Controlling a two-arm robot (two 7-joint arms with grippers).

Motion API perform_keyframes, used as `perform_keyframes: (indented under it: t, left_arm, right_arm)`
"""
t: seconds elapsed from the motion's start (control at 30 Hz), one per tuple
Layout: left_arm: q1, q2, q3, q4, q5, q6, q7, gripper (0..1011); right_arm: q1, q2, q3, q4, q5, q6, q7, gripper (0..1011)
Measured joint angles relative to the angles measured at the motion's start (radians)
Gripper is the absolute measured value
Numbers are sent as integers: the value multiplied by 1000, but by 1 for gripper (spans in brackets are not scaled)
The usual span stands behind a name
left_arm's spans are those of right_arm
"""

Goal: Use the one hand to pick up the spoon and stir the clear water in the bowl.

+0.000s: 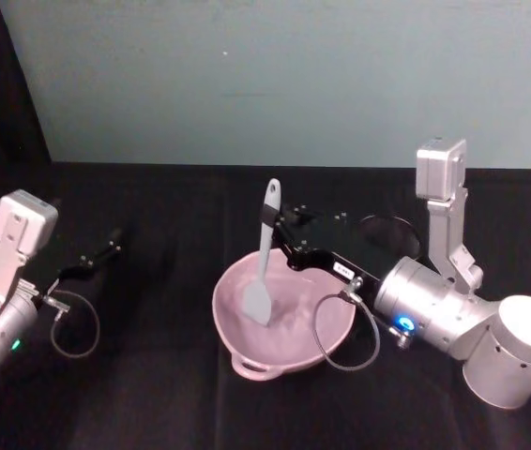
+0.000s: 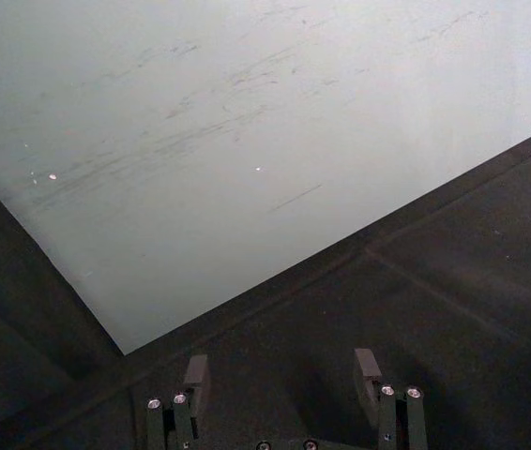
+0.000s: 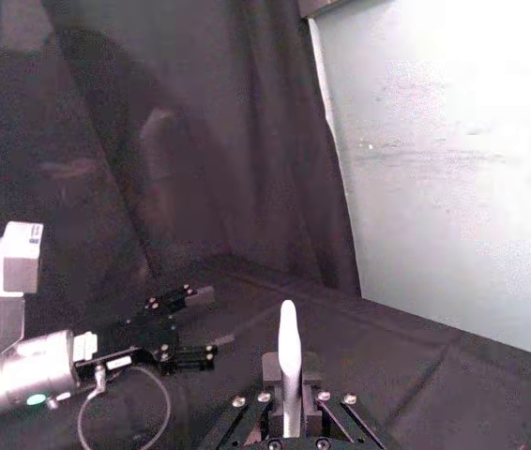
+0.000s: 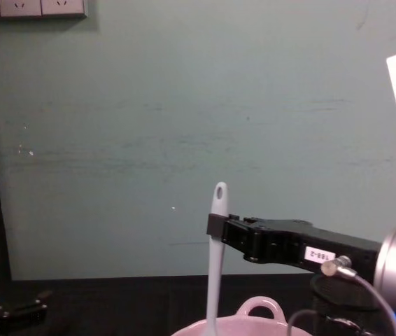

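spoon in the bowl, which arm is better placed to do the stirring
Right. The right pincer is shut on the spoon, blade down in the bowl; the left pincer sits open, off to the bowl's left.

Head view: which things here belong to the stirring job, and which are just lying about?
In the job: right gripper, shut on the spoon near the top of its handle; pink bowl, with the spoon's blade down inside it.
Lying about: black mesh cup behind the right arm; left gripper, parked open at the left.
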Motion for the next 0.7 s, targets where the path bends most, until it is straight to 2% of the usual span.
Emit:
perform_keyframes:
  t: [0.13, 0.37, 0.5, 0.7]
  left_arm:
    - [0, 0, 0, 0, 0, 0, 0, 1005]
    - [0, 0, 0, 0, 0, 0, 0, 1005]
    - [0, 0, 0, 0, 0, 0, 0, 1005]
    - [0, 0, 0, 0, 0, 0, 0, 1005]
  right_arm:
    - [26, -21, -4, 45, 7, -9, 1, 110]
    - [71, -36, 4, 115, -1, -22, -8, 110]
    - [83, -33, 15, 132, -7, -26, -16, 110]
    - [79, -6, 48, 126, -17, -26, -35, 110]
